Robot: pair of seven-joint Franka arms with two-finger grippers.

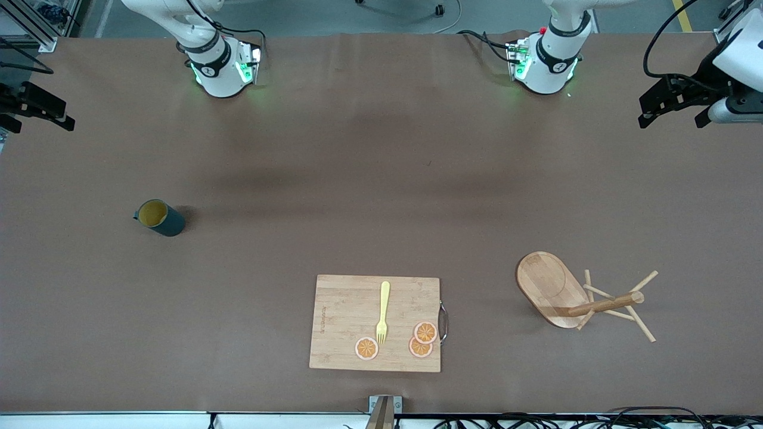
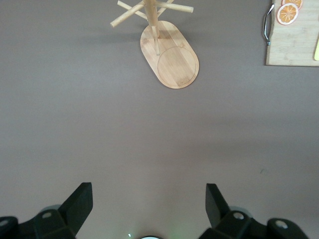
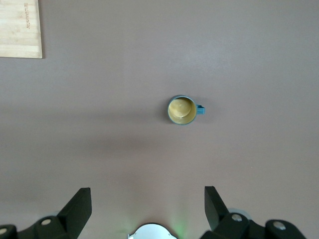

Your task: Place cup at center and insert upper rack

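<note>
The cup [image 1: 160,217], dark teal with a mustard-yellow inside, stands upright on the table toward the right arm's end; it also shows in the right wrist view [image 3: 182,110]. The upper rack [image 1: 572,296], a light wooden mug tree on an oval base, stands toward the left arm's end, nearer the front camera than the cup; it also shows in the left wrist view [image 2: 169,55]. My right gripper [image 1: 36,122] [image 3: 148,201] is open and empty, high over the table's edge at its own end. My left gripper [image 1: 670,118] [image 2: 148,199] is open and empty, high at its own end.
A rectangular wooden cutting board [image 1: 340,322] lies at the middle of the table's edge nearest the front camera. On it lie a yellow fork [image 1: 382,313] and three orange slices [image 1: 425,332]. The board's edge also shows in both wrist views [image 2: 294,45] [image 3: 20,30].
</note>
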